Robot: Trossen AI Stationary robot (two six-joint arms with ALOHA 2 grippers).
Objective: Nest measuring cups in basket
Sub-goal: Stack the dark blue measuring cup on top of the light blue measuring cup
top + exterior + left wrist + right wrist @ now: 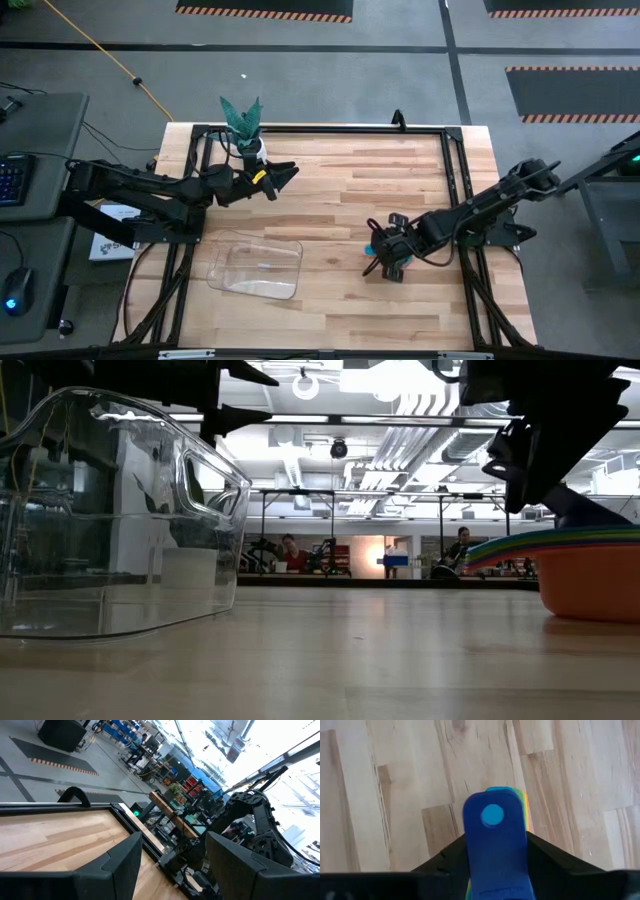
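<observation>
The right pincer hovers just above the stack of measuring cups, which sits nested on the worktop toward the right side, well apart from the basket. In the right wrist view the dark blue handle lies between the two dark fingers, with thin edges of light blue, green and yellow peeking from beneath, so the pincer looks set to close on the whole fan of handles rather than on one cup. Gripping the handles makes sense: they give a flat edge to pinch, and the bowls stay free. The orange cup rests flat on the wood, so nothing seems lifted yet.

The basket lies empty, left of centre, open side up and ready to receive. The left pincer hangs above the far left of the worktop near the potted plant, fingers spread wide, holding nothing, clear of the way.
</observation>
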